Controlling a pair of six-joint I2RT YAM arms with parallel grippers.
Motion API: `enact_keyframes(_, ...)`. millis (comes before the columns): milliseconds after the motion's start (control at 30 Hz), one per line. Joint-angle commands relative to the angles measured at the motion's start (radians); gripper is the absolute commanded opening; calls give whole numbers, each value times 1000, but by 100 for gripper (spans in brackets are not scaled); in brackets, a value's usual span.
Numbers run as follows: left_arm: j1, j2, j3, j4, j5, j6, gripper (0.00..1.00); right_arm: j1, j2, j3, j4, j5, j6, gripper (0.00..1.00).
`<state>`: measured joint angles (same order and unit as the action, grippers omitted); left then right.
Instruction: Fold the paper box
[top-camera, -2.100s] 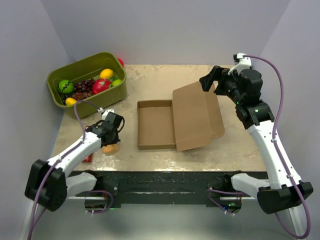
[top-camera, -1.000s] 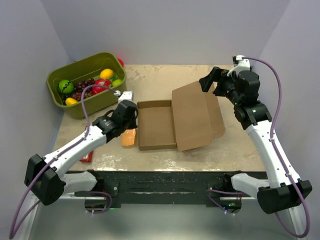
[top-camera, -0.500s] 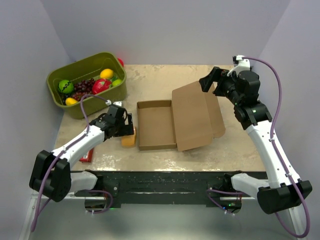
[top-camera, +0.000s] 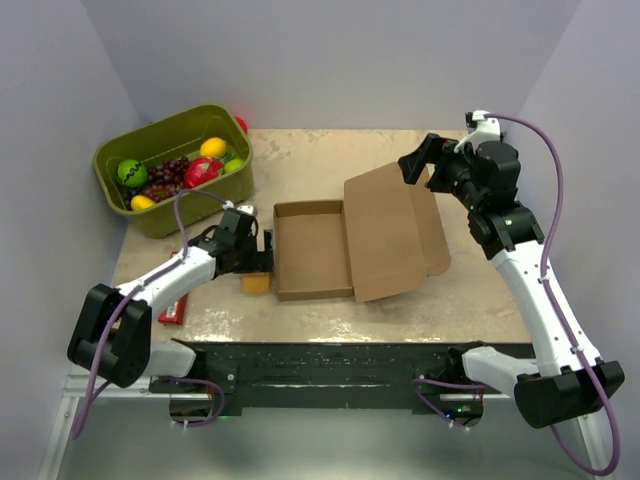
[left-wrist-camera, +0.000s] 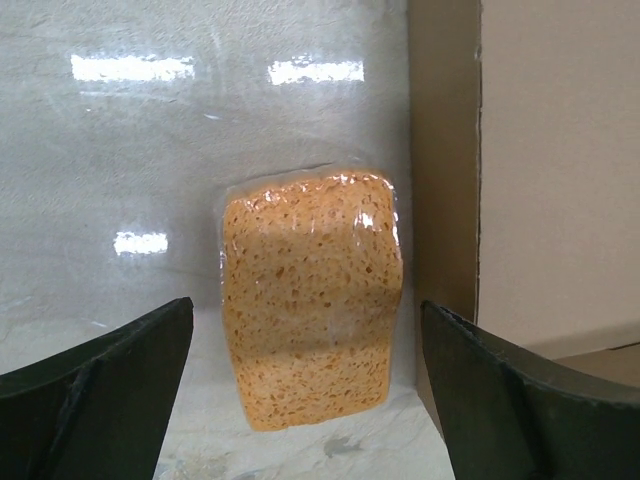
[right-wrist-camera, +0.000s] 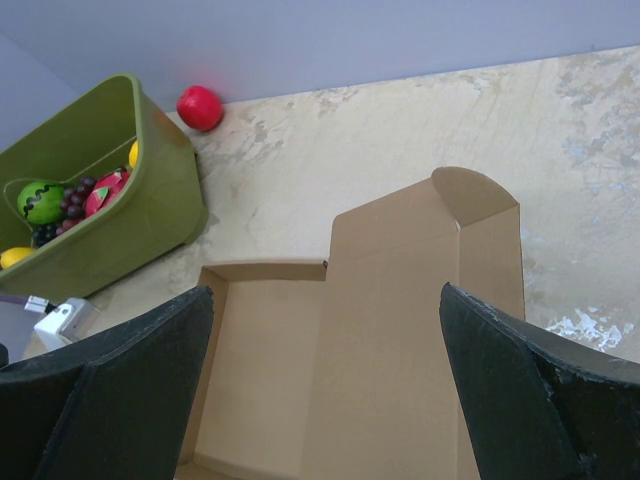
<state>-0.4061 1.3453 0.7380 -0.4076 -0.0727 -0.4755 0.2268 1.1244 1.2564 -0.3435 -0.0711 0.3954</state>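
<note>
Left wrist: porous orange sponge (left-wrist-camera: 312, 300) beside flat-walled paper box (left-wrist-camera: 560, 170).

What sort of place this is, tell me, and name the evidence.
Probably a robot test cell: table enclosed by plain grey walls, paper box and bin of toy fruit as props.

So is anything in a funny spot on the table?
Two things. An orange sponge in clear wrap lies on the table right beside the paper box's left wall, where folding could bump it. And a red ball sits outside the green bin, behind it, while the other fruit is inside.
</note>
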Motion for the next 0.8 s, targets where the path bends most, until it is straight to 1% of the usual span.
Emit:
enact_keyframes(0, 6, 18, -15, 50, 36, 31, 100, -4, -12, 11, 37, -1, -7, 99)
enact_keyframes(167, 6, 60, -17, 38, 33, 37, 100, -3, -11, 9, 38, -4, -7, 99)
enact_keyframes(267, 6, 74, -12, 35, 30, 55, 98, -3, -9, 9, 40, -6, -6, 99)
enact_keyframes(333, 6, 80, -12, 27, 11, 72, 88, -4, -9, 8, 43, -7, -4, 99)
enact_keyframes(467, 6, 34, -25, 33, -19, 78, 70, -4, -8, 6, 47, -9, -3, 99)
enact_keyframes(500, 6, 20, -25, 32, -30, 78, 62, -3, -6, 5, 47, -9, -3, 99)
enact_keyframes(533, 4, 5, -23, 24, -35, 78, 60, -4, -5, 5, 49, -9, -1, 99)
enact_keyframes(667, 4, -83, 12, -36, -71, 68, 55, -4, -5, 5, 51, -12, 2, 99)
enact_keyframes(767, 0, -144, 67, -76, -49, 34, 53, -4, -6, 5, 51, -12, 3, 99)
